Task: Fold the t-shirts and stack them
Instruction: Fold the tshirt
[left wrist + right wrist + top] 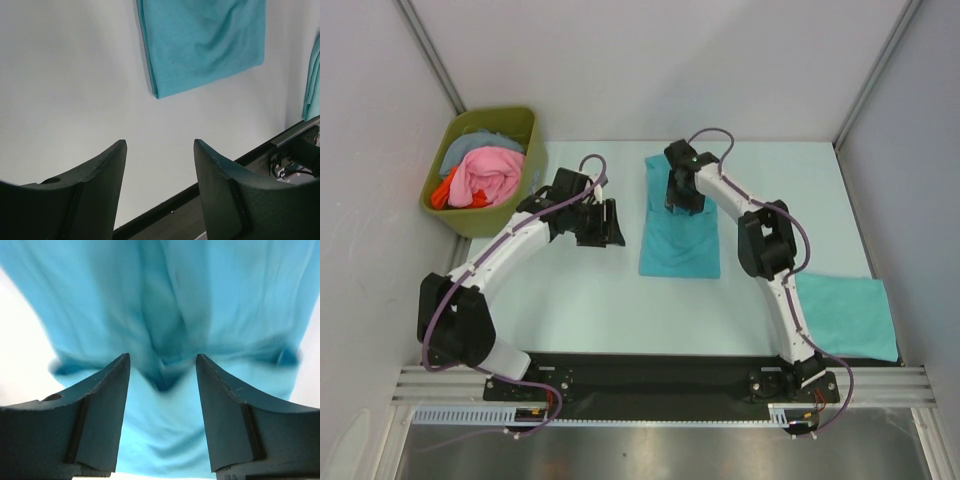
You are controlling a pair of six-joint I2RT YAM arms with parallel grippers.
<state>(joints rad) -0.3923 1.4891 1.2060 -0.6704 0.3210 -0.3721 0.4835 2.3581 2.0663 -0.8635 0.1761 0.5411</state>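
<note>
A teal t-shirt (682, 245) lies folded into a long strip in the middle of the table (590, 300). My right gripper (682, 197) hovers over its far half, open, with nothing clamped. In the right wrist view the t-shirt (165, 300) fills the frame, and a rumpled fold edge runs between the open fingers of the right gripper (162, 358). A second folded t-shirt (847, 315) lies at the table's right front. My left gripper (606, 222) stands open and empty over bare table left of the strip. The left wrist view shows the left gripper (160, 142), the strip (205, 42) ahead and the second t-shirt (313, 85) at the right edge.
An olive-green bin (515, 125) at the back left corner holds pink, orange and grey-blue clothes. Grey walls enclose the table on the left, back and right. A black base rail (660, 370) runs along the near edge.
</note>
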